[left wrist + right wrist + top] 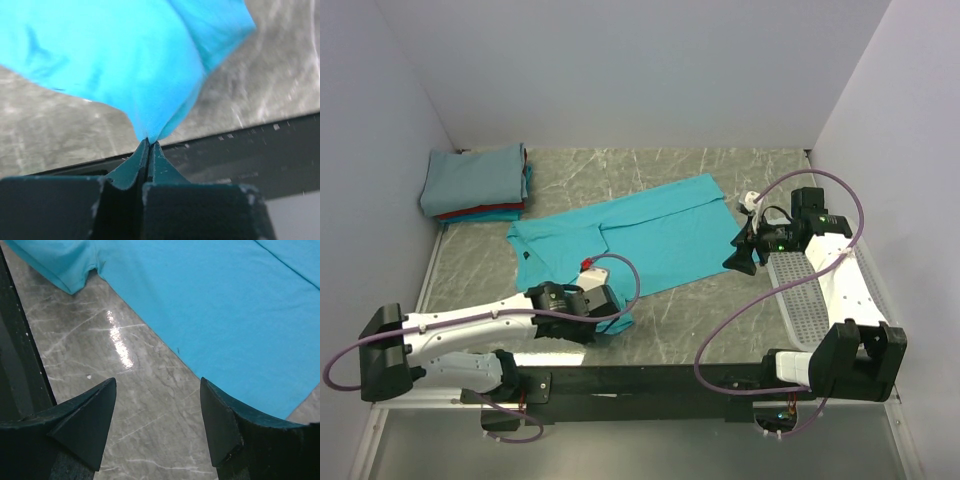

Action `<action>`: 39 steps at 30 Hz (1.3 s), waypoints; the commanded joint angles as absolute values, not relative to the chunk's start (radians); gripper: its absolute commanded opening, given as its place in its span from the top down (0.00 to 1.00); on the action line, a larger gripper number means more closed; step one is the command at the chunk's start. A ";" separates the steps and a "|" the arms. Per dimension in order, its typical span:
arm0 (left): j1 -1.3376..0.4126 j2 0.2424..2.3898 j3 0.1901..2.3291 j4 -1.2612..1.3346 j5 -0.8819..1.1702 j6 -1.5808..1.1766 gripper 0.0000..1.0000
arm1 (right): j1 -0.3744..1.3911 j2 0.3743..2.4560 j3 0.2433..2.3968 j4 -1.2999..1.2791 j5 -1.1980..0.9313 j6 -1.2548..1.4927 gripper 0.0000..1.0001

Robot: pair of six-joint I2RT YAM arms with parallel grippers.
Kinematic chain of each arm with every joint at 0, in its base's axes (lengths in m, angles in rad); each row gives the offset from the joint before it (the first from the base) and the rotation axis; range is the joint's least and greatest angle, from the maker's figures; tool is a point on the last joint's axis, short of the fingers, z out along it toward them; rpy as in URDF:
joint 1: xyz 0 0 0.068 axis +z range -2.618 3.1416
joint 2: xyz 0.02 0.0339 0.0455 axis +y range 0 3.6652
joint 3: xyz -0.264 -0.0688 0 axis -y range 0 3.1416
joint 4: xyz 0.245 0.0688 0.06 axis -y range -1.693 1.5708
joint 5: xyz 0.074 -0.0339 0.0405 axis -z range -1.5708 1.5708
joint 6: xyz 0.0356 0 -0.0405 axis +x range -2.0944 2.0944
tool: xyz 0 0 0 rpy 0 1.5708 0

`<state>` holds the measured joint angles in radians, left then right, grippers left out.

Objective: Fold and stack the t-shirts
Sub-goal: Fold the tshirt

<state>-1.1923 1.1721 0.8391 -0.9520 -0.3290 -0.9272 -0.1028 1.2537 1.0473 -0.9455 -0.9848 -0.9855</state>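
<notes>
The bright turquoise t-shirt (655,235) lies spread on the marble table, partly folded along its far edge. My left gripper (612,308) is shut on the shirt's near corner. In the left wrist view the cloth (125,55) rises out of the pinched tips of that gripper (148,142). My right gripper (740,258) hovers open by the shirt's right edge. In the right wrist view, bare table shows between the tips of the right gripper (157,382), and the shirt (225,300) lies just beyond. A stack of folded t-shirts (475,180), grey-blue on top of red and teal, sits at the back left.
A white mesh basket (815,295) lies along the table's right side under the right arm. A black rail (650,380) runs along the near edge. White walls close in the left, back and right sides.
</notes>
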 commanded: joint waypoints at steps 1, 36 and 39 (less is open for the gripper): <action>-1.170 1.125 0.899 -1.009 -0.446 -1.000 1.00 | -0.110 1.238 1.057 -0.917 -0.948 -0.986 0.26; -1.054 0.894 0.959 -0.821 -0.663 -0.874 1.00 | 0.225 1.525 0.946 -0.600 0.058 -1.457 0.38; -1.051 0.885 0.953 -0.819 -0.653 -0.871 1.00 | 0.238 1.563 0.939 -0.577 0.133 -1.465 0.39</action>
